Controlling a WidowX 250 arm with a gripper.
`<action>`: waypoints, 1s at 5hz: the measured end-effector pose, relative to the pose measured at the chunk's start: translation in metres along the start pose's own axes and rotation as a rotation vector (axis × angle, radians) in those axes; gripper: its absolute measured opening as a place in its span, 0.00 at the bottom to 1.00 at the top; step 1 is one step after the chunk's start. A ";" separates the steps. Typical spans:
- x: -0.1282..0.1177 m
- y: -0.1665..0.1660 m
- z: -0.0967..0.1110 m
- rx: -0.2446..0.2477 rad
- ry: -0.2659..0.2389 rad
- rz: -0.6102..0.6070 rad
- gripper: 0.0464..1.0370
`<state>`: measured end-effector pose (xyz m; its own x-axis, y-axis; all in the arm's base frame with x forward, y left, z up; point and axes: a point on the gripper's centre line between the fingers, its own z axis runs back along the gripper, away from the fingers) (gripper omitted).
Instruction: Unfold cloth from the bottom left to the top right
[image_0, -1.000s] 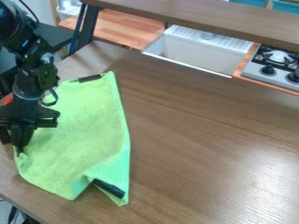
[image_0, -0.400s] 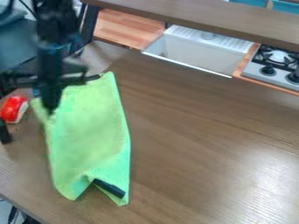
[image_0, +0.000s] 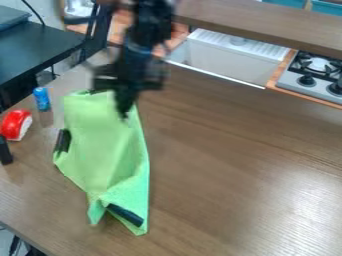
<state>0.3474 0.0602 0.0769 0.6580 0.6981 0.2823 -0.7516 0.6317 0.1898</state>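
Pinching the cloth (image_0: 100, 150) with the gripper (image_0: 124, 113) in the upper left — blurred, but pressed together. Trailing from there to the lower left, creased, with dark patches (image_0: 125, 215) at left and bottom — near a red toy (image_0: 15, 125) and blue can (image_0: 42, 99).

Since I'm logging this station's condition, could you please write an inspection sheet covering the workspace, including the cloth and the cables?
Surface: brown wooden tabletop, glare toward the lower right.
Job's things: green cloth, creased, dark patches along its edges, bottom end bunched into points.
Clutter: blue can, red-and-white object and black item, left of the cloth.
Claw: over the cloth's upper part; blurred, so grip can't be confirmed.
Cables: black cable beside the dark side table, upper left.
Surroundings: sink and stove beyond the tabletop.
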 end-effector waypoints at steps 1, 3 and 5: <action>0.001 -0.053 0.006 -0.012 -0.046 -0.056 0.00; -0.007 -0.124 0.025 -0.054 -0.090 -0.107 0.00; -0.019 -0.174 0.034 -0.106 -0.163 -0.161 0.00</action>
<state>0.4643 -0.0749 0.0709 0.7464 0.5274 0.4059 -0.6230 0.7682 0.1474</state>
